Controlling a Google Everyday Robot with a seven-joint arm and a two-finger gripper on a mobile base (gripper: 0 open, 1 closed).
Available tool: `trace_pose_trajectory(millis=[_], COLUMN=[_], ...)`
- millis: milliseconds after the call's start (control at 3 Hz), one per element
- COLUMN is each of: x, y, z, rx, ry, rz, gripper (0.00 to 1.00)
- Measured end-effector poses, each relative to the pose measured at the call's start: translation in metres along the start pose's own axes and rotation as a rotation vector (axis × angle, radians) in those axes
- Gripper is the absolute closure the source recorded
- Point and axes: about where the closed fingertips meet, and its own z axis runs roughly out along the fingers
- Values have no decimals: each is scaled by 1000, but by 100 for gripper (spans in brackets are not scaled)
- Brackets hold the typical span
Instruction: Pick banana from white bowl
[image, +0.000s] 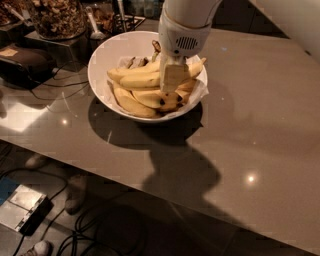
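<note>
The white bowl (100, 60) stands on the grey counter at the back left, lined with white paper and holding several bananas. My gripper (173, 76) reaches down into the bowl from above and is shut on the long plain-yellow banana (142, 80). This banana lies across the top of the pile, its right end poking out past the gripper toward the bowl's right rim. Shorter bananas with black spots (162, 100) lie beneath it. The arm hides the back right of the bowl.
A glass jar of dark snacks (55, 17) and a metal rack stand behind the bowl. A black device (25, 62) with a cable sits at the left. The counter's front edge runs diagonally; cables and boxes lie on the floor below.
</note>
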Motion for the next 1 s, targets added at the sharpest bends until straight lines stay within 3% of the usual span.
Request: trace_pose_trajectory(millis=[667,1000], x=[8,22], y=[51,74], z=[-37,-51], rx=[39,66], ry=[-230,-298], rz=[110,171], gripper=[100,100])
